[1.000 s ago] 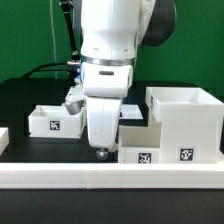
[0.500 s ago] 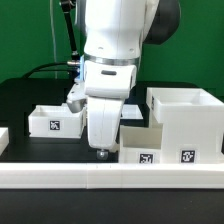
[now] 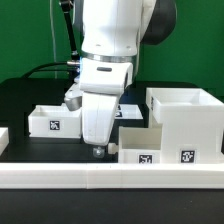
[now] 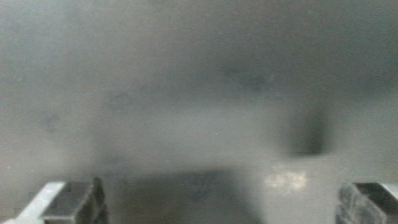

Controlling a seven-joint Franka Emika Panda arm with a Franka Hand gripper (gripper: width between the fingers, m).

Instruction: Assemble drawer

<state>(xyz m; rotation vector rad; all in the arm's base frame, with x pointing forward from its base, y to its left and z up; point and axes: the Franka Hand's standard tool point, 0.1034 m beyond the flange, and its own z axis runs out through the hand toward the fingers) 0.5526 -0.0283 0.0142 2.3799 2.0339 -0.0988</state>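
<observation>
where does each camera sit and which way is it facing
exterior view: off the arm, near table height, looking across the rail at the housing, the middle tray and, on the exterior view's left, the other tray; the arm and tool fill its middle.
wrist view: on the wrist, looking along the tool at a blurred grey surface; only its two fingers show, wide apart.
shared: only the tool; the blur hides any drawer part.

No legible text, only black-and-white square tags (image 3: pixel 57 125) on the drawer (image 3: pixel 185 120)
</observation>
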